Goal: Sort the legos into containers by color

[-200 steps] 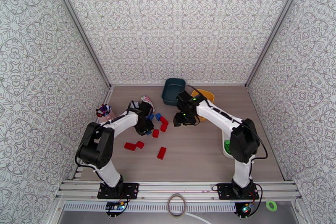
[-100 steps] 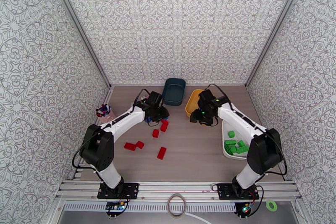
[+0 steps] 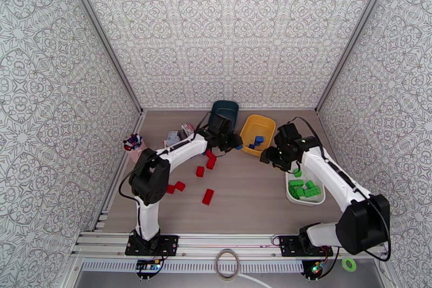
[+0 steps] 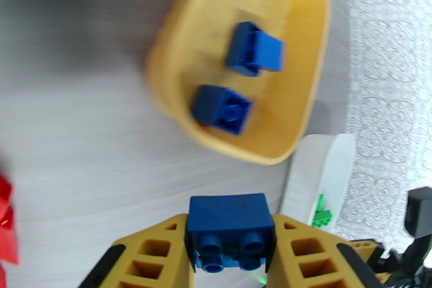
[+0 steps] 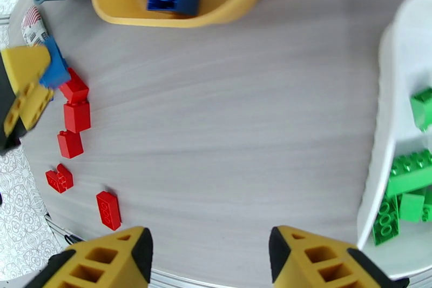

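One blue lego [image 4: 229,221] clamped in left gripper [image 4: 231,254]; right gripper [image 5: 210,256] parted, empty.

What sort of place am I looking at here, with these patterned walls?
Probably a robot test booth: a left arm and right arm bolted to a metal rail, patterned panels walling in the table, and a yellow bin and red legos as props.

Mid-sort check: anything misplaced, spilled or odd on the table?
Nothing stands out. The yellow bin holds only blue bricks, the white tray only green bricks; red bricks lie loose on the table, unsorted.
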Controlling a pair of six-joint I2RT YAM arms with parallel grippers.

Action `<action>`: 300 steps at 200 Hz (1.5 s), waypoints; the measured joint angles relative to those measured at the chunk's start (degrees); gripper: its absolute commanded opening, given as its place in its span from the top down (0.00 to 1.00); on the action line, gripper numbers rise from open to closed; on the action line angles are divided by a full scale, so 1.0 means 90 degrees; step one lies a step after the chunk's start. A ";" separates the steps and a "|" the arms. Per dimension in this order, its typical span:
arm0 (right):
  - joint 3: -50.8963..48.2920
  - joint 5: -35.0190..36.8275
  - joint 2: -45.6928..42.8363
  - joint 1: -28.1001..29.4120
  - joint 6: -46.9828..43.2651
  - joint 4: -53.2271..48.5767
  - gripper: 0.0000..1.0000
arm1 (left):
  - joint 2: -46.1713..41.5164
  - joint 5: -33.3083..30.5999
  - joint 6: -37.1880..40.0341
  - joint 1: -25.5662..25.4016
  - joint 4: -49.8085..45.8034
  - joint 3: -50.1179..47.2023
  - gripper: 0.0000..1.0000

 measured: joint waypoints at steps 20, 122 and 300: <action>-0.0051 0.0000 -0.0170 -0.0005 0.0002 -0.0078 0.38 | 0.0211 0.0117 -0.0180 -0.0039 0.0289 0.0180 0.64; -0.0257 0.0005 -0.0692 -0.0005 0.0002 -0.0435 0.38 | 0.1178 0.0345 -0.1275 -0.0049 0.1557 0.0906 0.61; 0.0073 -0.0056 -0.0066 0.0121 -0.0019 -0.0386 0.32 | -0.0563 -0.1054 0.0340 0.0034 -0.0981 0.1047 0.17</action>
